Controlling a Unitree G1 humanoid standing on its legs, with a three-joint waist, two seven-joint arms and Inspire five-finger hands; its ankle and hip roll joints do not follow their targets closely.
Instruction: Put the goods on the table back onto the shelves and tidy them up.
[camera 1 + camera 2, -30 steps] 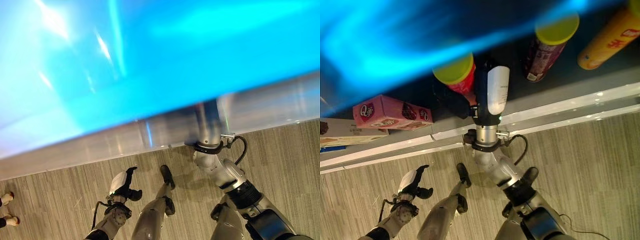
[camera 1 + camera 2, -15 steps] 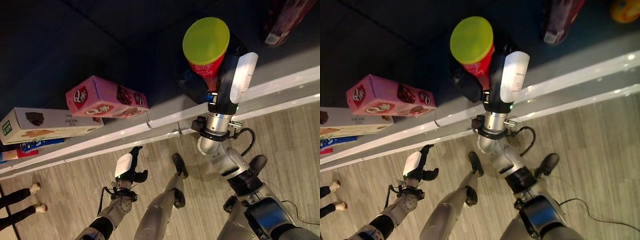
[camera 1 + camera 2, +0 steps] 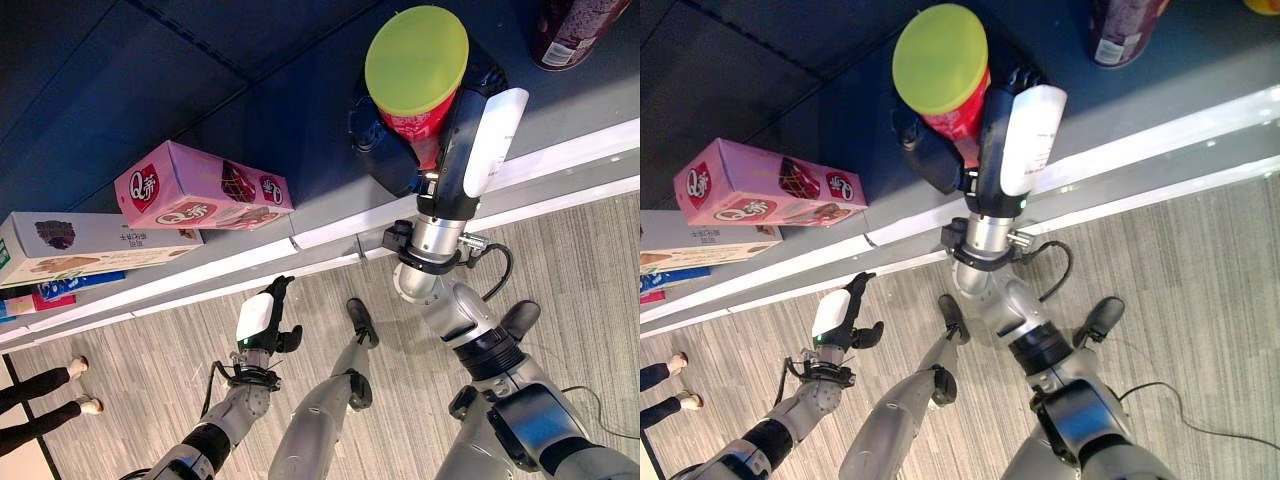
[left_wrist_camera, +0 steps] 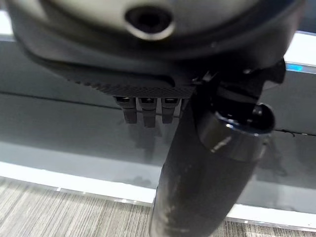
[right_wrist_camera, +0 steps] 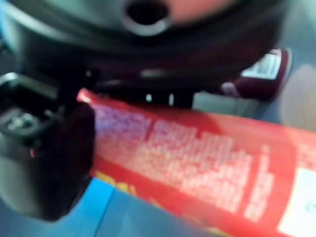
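**A:** What has your right hand got?

**B:** My right hand (image 3: 420, 150) is wrapped round a red tube (image 3: 418, 118) with a yellow-green lid (image 3: 416, 60). My dark fingers curl round the tube's body on 1 side and my black thumb (image 3: 490, 140) lies along the other. In my right wrist view the tube's red printed side (image 5: 197, 158) runs right across, pressed against my thumb. The lid end faces up toward my head camera.

**A:** And where is the tube relative to the table?

**B:** It is over the dark grey table (image 3: 200, 110), close to the near edge with its pale strip (image 3: 330, 232). I cannot tell whether the tube's bottom touches the surface.

**A:** Your left hand?

**B:** My left hand (image 3: 262, 325) hangs low, below the table edge and above the striped grey floor (image 3: 150, 370). Its fingers are loosely bent and it holds nothing. In my left wrist view the fingers (image 4: 143, 109) point toward the table's edge without touching it.

**A:** What else is on the table?

**B:** To the left of the tube, well apart from it, a pink box (image 3: 195, 192) lies on its side near the edge. Just beyond it to the left is a flat white box (image 3: 80, 245), with a blue packet (image 3: 70, 288) beside that at the edge. To the right of my hand, farther back, stands a dark maroon tube (image 3: 570, 30).

**A:** Anyone nearby?

**B:** A person's legs and pale shoes (image 3: 75, 388) show at the far left on the floor.
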